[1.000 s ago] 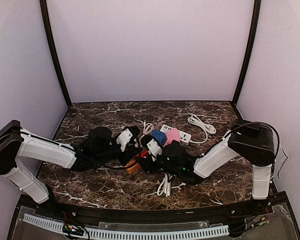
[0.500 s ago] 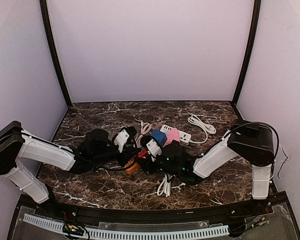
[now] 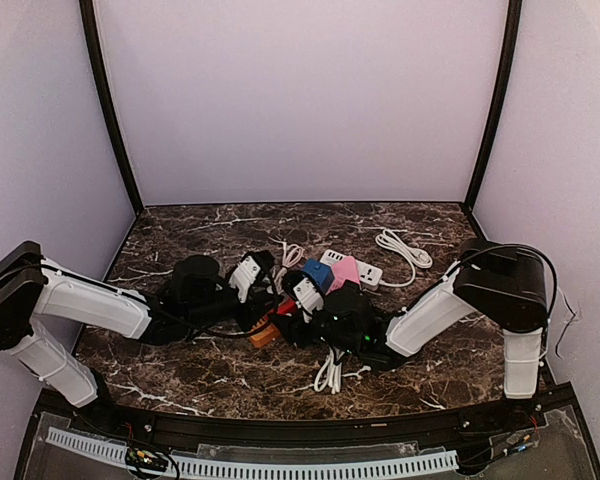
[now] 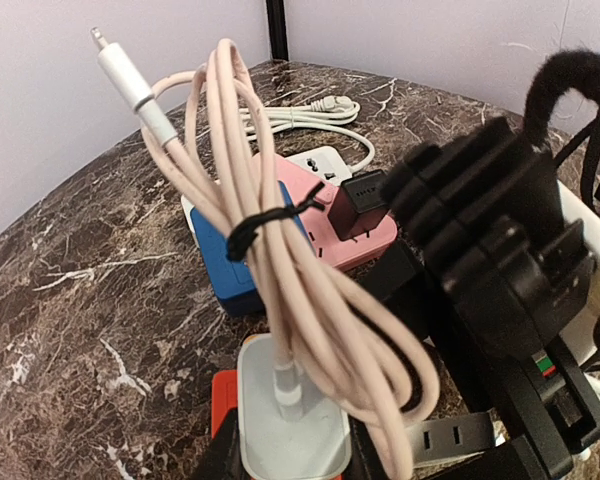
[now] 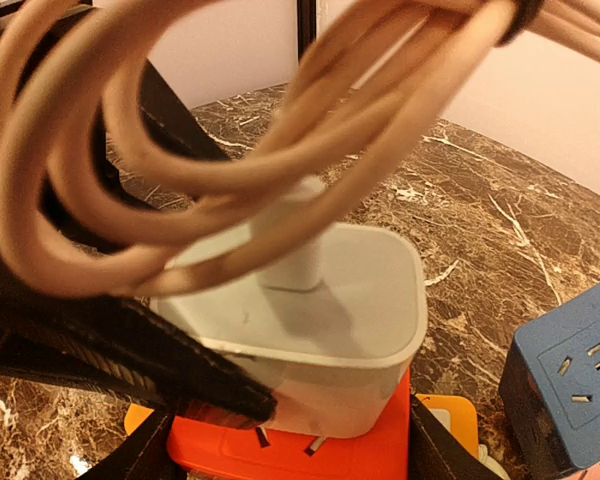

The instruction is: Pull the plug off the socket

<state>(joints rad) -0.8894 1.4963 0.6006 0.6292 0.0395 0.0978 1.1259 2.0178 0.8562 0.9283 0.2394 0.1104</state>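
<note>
Currently both arms meet low over the middle of the table [image 3: 180, 360].

- Right gripper [image 5: 290, 460]: fingers sit on either side of the red socket [image 5: 350, 455] and appear closed against its sides, acting as the anchor. From this pincer the plug is directly above and touching nothing of it.
- Left gripper [image 4: 298, 455]: fingers look clamped on the flanks of the white plug [image 5: 330, 320], low on its body. The plug is between the fingertips, so the left arm is the nearer one and the one to pull.
- Socket: rests on the table, just below the left pincer. A blue cube [image 4: 225, 260] lies just beyond it.
- Plug: upright on the socket's top face.
- Cable [image 4: 280, 270]: a tied coil that rises from the plug's top, up past the left pincer.
- Prongs [image 5: 261, 436]: none show between plug and socket, so the plug seems still seated, not free.

Judgement: the pull axis runs straight up, along the prongs. The left pincer should lift vertically while the right holds the socket down. A sideways pull risks binding the prongs or tipping the socket.
</note>
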